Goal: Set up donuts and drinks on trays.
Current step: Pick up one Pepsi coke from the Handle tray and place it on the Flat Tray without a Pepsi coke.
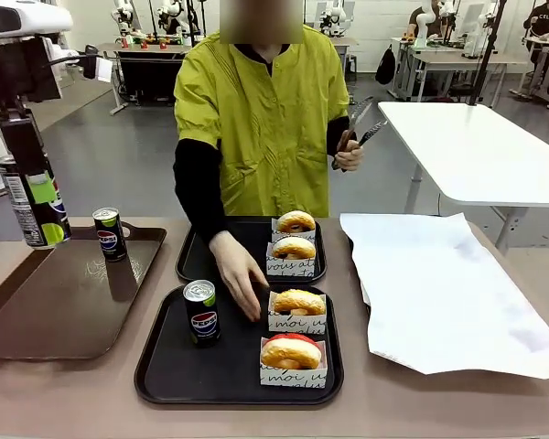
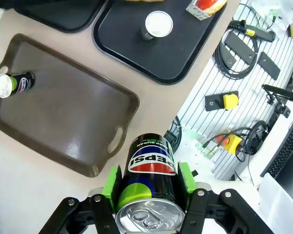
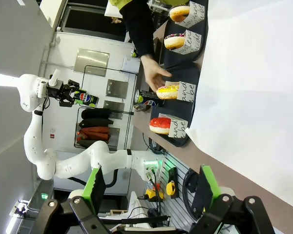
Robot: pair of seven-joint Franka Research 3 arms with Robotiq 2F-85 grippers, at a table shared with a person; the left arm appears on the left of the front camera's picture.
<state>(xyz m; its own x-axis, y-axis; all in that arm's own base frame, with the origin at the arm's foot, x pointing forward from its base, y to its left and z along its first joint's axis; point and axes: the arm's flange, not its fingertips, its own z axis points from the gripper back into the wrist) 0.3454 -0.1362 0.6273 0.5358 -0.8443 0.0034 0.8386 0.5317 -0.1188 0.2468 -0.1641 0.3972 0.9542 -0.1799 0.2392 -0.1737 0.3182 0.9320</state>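
While the left gripper [image 2: 149, 195] pinched a slim black Pepsi can [image 2: 150, 183] high over the big brown tray [image 1: 64, 302], another can [image 1: 201, 312] stood on the near black tray [image 1: 165, 375] beside two boxed donuts [image 1: 297, 303]. The person's hand [image 1: 240, 279] lay spread there, so the can could bump it. The right gripper's [image 3: 149, 187] green pads were spread apart.

Read "PEPSI" across the round logo of the can [image 1: 200, 313] on the near black tray [image 1: 169, 380], and again, upside down, on the can [image 2: 150, 187] clamped in the left gripper [image 2: 149, 181]. Made out script print "moi" on the nearest donut boxes [image 1: 293, 375] and "vous" on a farther box [image 1: 290, 267]. Saw "CELINE" on a distant person's black shirt [image 1: 546, 17].
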